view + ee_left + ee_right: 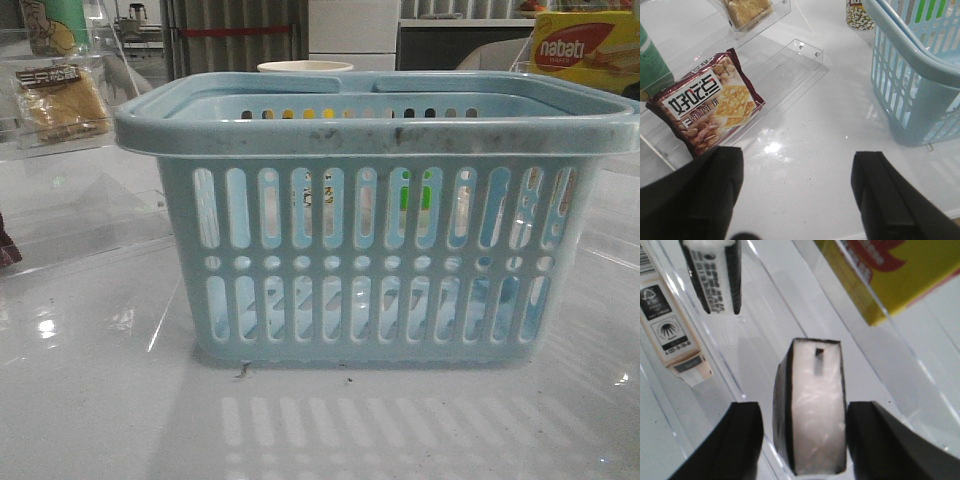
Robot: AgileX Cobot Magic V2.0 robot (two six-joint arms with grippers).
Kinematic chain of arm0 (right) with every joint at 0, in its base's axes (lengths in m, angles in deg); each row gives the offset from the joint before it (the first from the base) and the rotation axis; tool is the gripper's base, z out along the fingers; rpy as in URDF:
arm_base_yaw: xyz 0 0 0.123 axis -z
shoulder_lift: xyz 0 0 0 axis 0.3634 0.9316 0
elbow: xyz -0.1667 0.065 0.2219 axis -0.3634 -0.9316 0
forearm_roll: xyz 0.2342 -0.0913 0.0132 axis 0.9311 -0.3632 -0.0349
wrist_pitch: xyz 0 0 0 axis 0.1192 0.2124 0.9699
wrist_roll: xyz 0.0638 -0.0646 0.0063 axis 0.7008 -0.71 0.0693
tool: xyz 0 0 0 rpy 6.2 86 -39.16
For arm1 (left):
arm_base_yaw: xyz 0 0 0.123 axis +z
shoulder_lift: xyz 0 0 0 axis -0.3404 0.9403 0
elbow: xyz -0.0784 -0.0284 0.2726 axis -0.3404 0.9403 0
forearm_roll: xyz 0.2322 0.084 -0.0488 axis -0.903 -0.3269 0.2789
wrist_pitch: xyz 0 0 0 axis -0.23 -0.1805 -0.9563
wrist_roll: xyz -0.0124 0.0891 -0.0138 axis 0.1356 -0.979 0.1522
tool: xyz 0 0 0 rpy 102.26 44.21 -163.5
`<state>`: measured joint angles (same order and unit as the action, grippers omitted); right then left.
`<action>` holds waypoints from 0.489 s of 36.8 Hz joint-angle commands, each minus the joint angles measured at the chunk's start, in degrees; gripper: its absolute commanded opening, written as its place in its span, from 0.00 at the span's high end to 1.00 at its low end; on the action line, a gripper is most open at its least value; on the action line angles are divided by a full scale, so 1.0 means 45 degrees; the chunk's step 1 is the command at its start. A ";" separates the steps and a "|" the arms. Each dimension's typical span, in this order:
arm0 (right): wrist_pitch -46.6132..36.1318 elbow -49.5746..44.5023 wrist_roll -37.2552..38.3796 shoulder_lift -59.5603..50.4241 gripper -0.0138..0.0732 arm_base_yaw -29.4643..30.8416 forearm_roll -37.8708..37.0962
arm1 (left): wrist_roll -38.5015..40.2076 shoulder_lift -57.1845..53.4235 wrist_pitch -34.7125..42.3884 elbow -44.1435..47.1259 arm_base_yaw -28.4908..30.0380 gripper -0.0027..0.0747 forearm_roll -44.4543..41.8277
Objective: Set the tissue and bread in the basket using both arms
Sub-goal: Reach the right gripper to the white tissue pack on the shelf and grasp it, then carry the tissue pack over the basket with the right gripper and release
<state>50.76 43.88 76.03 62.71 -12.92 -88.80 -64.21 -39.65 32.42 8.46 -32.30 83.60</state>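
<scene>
The pale blue basket (380, 125) fills the middle of the front view and shows at the edge of the left wrist view (910, 55). The bread (62, 105), in clear wrap with a black label, lies on a clear acrylic shelf at the far left; it also shows in the left wrist view (747, 10). The tissue (812, 410), a white pack with black sides, stands on a clear shelf between the fingers of my right gripper (804, 412), which is open, with a gap on one side. My left gripper (797, 160) is open and empty over bare white table. Only a bit of my right gripper shows in the front view.
A red-brown cracker pack (707, 107) lies on a low acrylic shelf near my left gripper, a green container (652, 62) beside it. A second black-and-white pack (712, 275), a cream carton (670, 325) and the yellow nabati box (900, 275) surround the tissue. A white cup (305, 67) stands behind the basket.
</scene>
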 commanded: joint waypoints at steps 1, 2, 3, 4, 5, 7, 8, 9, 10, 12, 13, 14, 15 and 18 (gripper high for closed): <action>-0.0879 0.0468 0.0000 -0.0706 0.50 0.0105 -0.0257 | 0.0135 0.0166 0.1018 -0.0410 -0.0077 0.31 0.0145; -0.0879 0.0468 0.0000 -0.0706 0.53 0.0105 -0.0257 | 0.0135 0.0166 0.1018 -0.0410 -0.0077 0.31 0.0145; -0.0866 0.0468 0.0000 -0.0718 0.57 0.0105 -0.0257 | 0.0135 0.0166 0.1018 -0.0410 -0.0077 0.31 0.0145; -0.0866 0.0468 0.0000 -0.0718 0.60 0.0105 -0.0249 | 0.0135 0.0166 0.1018 -0.0410 -0.0077 0.31 0.0145; -0.0852 0.0468 0.0000 -0.0745 0.63 0.0105 -0.0249 | 0.0135 0.0166 0.1018 -0.0410 -0.0077 0.31 0.0145; -0.0806 0.0468 0.0000 -0.0870 0.67 0.0092 -0.0166 | 0.0135 0.0166 0.1018 -0.0410 -0.0077 0.31 0.0145; -0.0778 0.0468 0.0000 -0.0943 0.68 0.0092 -0.0103 | 0.0135 0.0166 0.1018 -0.0410 -0.0077 0.31 0.0145; -0.0742 0.0468 0.0000 -0.1061 0.68 0.0092 -0.0043 | 0.0135 0.0166 0.1018 -0.0410 -0.0077 0.31 0.0145; -0.0725 0.0468 0.0000 -0.1228 0.68 0.0092 0.0090 | 0.0135 0.0166 0.1018 -0.0410 -0.0077 0.31 0.0145; -0.0697 0.0468 0.0000 -0.1608 0.68 0.0064 0.0418 | 0.0135 0.0166 0.1018 -0.0410 -0.0077 0.31 0.0145; -0.0663 0.0468 0.0000 -0.1852 0.68 0.0029 0.0576 | 0.0135 0.0166 0.1018 -0.0410 -0.0077 0.31 0.0145; -0.0618 0.0468 0.0000 -0.2068 0.68 -0.0023 0.0701 | 0.0135 0.0166 0.1018 -0.0410 -0.0077 0.31 0.0145; -0.0555 0.0468 0.0000 -0.2339 0.68 -0.0070 0.0827 | 0.0135 0.0166 0.1018 -0.0410 -0.0077 0.31 0.0145; -0.0360 0.0468 0.0000 -0.2944 0.68 -0.0283 0.1011 | 0.0135 0.0166 0.1018 -0.0410 -0.0077 0.31 0.0145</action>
<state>51.56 43.88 76.03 55.84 -13.34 -85.36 -64.21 -39.65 32.42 8.46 -32.30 83.82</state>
